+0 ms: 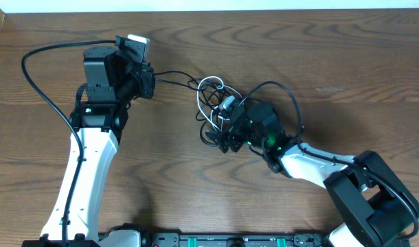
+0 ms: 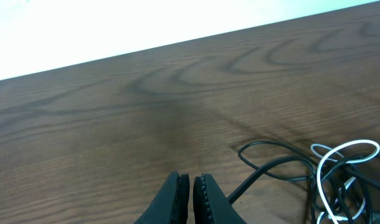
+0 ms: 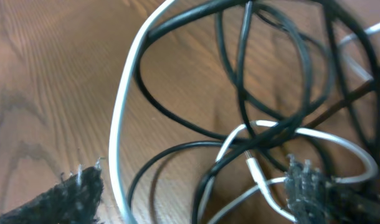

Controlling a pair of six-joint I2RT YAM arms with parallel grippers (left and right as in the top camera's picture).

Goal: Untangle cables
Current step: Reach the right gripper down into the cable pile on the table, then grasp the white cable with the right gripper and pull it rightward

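The main risk is that the knot tightens instead of loosening. The left gripper (image 2: 190, 185) is clamped shut, and a black cable (image 2: 265, 171) runs out from just beside its fingertips toward the cables (image 1: 213, 104). It looks held, though the pinch itself is hidden under the fingers. From overhead that strand lies nearly straight, so pulling further away from the heap would likely drag the whole bundle across the surface (image 1: 333, 55) or cinch its loops. The right gripper (image 3: 195, 169) stands open, fingers spread to either side of the heap. The white cable (image 3: 118, 124) and several black loops cross between and beneath them. Closing here would probably catch more than one strand at once, white and black together, which would lock the tangle rather than part it. A thin strand could also slide off the ribbed pads under a sideways pull. If both grippers pull on cables that are looped through each other, the crossing between them would only bind harder. The left arm (image 1: 93, 158) reaches up from the near edge, its wrist bent so that the gripper is held high and tilted, aimed at the heap but well apart from it. The right arm (image 1: 312, 165) comes in diagonally from the near right corner. Its wrist is pitched down, so its gripper sits right over the heap with the fingertips close to the surface.
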